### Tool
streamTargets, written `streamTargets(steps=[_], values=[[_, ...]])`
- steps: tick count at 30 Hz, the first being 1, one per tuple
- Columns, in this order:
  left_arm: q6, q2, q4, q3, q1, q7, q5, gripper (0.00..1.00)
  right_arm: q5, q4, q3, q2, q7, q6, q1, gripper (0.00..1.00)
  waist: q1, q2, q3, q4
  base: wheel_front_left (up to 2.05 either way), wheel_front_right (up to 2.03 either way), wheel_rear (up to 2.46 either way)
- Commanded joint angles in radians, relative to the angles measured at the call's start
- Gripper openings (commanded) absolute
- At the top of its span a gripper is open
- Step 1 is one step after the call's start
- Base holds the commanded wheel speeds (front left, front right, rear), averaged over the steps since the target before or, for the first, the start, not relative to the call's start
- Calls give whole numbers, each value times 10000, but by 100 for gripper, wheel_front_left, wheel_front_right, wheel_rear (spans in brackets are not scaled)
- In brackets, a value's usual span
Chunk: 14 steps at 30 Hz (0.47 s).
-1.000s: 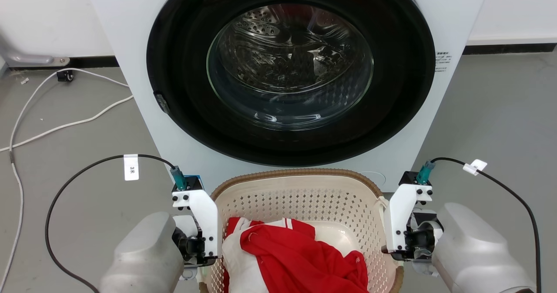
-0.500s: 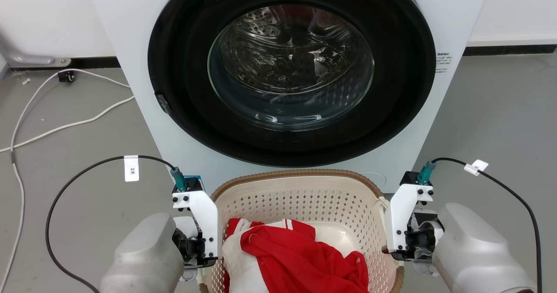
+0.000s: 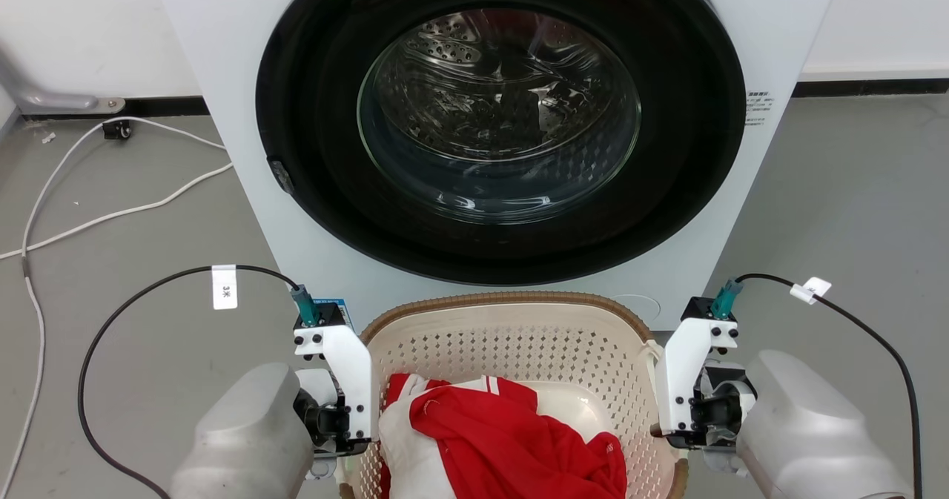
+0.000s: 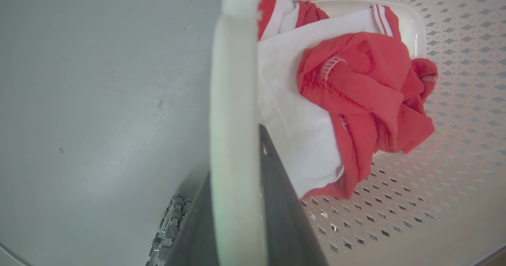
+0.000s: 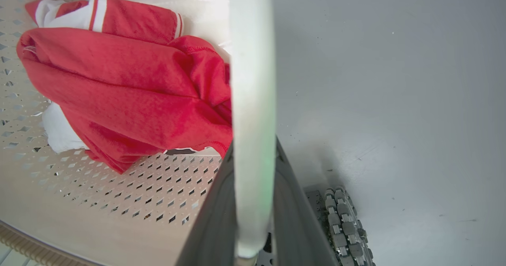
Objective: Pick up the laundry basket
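The cream laundry basket, with perforated walls and a brown woven-look rim, sits low in the head view in front of the washing machine. It holds a red and white garment. My left gripper is at the basket's left side and my right gripper at its right side. In the left wrist view the dark fingers are shut on the white handle. In the right wrist view the fingers are shut on the other white handle.
A white front-loading washing machine with a shut round glass door stands just behind the basket. White cables lie on the grey floor at the left. Black cables loop from both wrists. The robot's base wheels show below.
The washing machine and floor in the head picture have shifted slightly, so the camera has moved. Both grippers keep the same hold on the basket's handles.
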Motion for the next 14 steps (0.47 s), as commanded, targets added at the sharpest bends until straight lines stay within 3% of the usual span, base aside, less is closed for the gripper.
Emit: streamTargets(steps=[1,14], values=[[-103,-92,-52,-15,-23,-43,-73,0,80,-73,-1,100,-32,107,54,0,0,-1,-4,0,0,0,0],[-104,-91,-23,-148,-76,-91,-264,0,100,-71,-44,103,-49,107,101,0,0,-1,-31,51,0,0,0]])
